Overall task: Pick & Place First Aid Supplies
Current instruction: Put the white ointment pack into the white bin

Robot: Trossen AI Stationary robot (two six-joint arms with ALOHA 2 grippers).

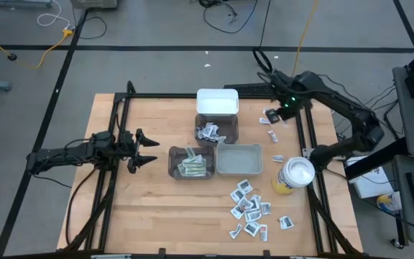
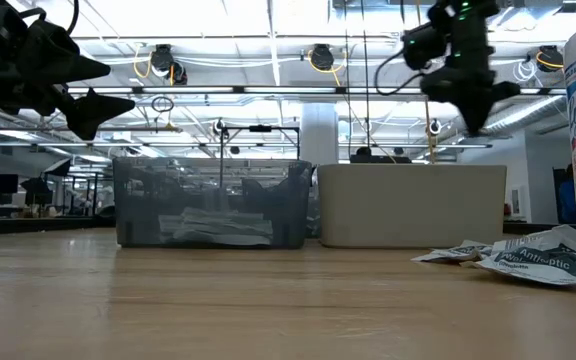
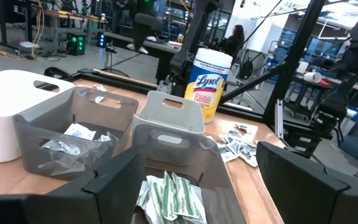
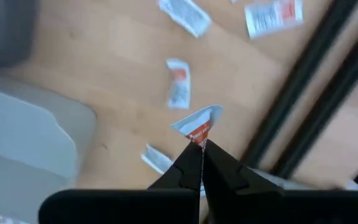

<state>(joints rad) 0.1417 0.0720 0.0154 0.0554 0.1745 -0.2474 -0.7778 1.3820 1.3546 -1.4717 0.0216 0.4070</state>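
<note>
Right wrist view: right gripper (image 4: pixel 201 144) raised above the desk (image 4: pixel 117 68), fingers (image 4: pixel 188 168) pinched together on a corner of a small red-marked packet (image 4: pixel 197 124). Similar red-marked packets (image 4: pixel 179 84) loose on the wood beneath. High view: right gripper (image 1: pixel 282 111) near the desk's far right edge, beside the white bin (image 1: pixel 217 101). Left gripper (image 1: pixel 141 150) hovering at the left side, fingers apart, empty. Pile of white sachets (image 1: pixel 250 208) near the front, by the yellow Lysol canister (image 1: pixel 293 176).
</note>
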